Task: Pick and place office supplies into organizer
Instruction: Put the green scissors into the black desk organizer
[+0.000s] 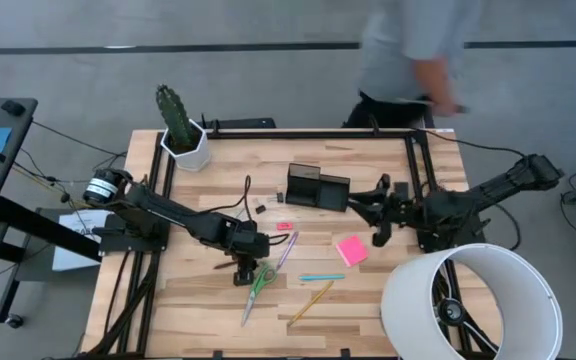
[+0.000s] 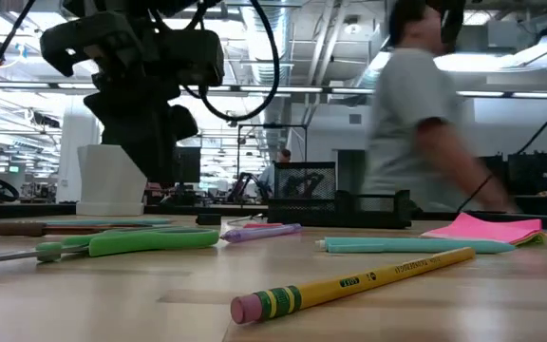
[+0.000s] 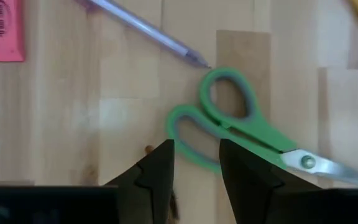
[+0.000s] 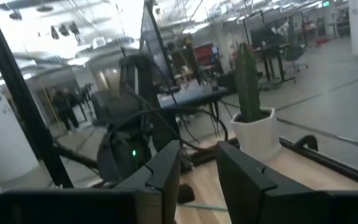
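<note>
Lying flat on the bench (image 1: 368, 160), the scissors (image 1: 257, 288) run diagonally, handles toward the left tool (image 1: 245, 272), blades away. That tool hovers parted over the handles, grasping nothing.

I see the organizer (image 1: 318, 187) near the table's (image 1: 368, 310) far middle, with the cactus pot (image 1: 186, 148) at the far left corner and the lampshade (image 1: 468, 303) on the near right corner. The sticky pad (image 1: 351, 250) lies between organizer and lampshade. The scissors (image 1: 258, 288) lie left of centre, the left gripper (image 1: 245, 270) just over their handles. A pen (image 1: 322, 277) and a pencil (image 1: 311, 300) lie right of the scissors. The right gripper (image 1: 380, 212) sits right of the organizer.
</note>
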`<state>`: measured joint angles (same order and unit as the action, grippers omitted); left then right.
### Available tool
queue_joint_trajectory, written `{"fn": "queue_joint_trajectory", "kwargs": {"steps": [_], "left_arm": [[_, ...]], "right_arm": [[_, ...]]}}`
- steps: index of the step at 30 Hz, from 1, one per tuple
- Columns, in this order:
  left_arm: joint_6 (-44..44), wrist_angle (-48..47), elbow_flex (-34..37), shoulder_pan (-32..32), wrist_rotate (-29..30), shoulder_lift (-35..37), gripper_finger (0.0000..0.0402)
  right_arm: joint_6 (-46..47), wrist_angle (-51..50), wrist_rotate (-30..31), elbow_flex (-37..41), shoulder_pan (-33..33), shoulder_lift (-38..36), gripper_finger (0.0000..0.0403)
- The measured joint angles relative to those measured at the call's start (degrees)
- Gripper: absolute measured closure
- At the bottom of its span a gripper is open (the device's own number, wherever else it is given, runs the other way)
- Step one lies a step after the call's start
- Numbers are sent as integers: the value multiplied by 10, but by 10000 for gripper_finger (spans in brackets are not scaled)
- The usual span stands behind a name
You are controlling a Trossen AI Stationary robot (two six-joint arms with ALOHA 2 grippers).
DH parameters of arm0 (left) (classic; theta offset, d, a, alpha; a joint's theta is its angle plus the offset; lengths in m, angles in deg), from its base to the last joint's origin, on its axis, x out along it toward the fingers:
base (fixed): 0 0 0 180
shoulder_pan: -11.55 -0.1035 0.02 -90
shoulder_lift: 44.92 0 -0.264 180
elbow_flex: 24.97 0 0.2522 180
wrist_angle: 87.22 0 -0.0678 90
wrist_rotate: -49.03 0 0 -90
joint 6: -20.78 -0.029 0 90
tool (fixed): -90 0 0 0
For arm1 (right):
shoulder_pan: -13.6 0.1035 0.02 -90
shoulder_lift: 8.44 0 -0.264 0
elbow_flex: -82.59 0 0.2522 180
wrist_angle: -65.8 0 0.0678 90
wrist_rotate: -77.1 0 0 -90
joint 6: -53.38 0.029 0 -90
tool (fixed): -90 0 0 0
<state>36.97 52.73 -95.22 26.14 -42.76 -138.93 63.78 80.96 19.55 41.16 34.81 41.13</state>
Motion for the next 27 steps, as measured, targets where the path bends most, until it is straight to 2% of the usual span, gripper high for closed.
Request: {"fn": "queue_joint_trajectory", "kwargs": {"steps": [5, 13, 22, 27], "left_arm": [[-28, 3, 0, 0, 36, 1, 281], [-33, 29, 16, 0, 36, 0, 281], [-32, 51, 16, -1, 29, -55, 281], [-29, 54, 15, -2, 25, -76, 281]], "right_arm": [[55, 3, 1, -16, 0, 67, 305], [57, 37, 6, -61, -7, 133, 305], [57, 108, -1, -138, -34, 184, 305], [57, 103, -20, -158, -41, 202, 305]]}}
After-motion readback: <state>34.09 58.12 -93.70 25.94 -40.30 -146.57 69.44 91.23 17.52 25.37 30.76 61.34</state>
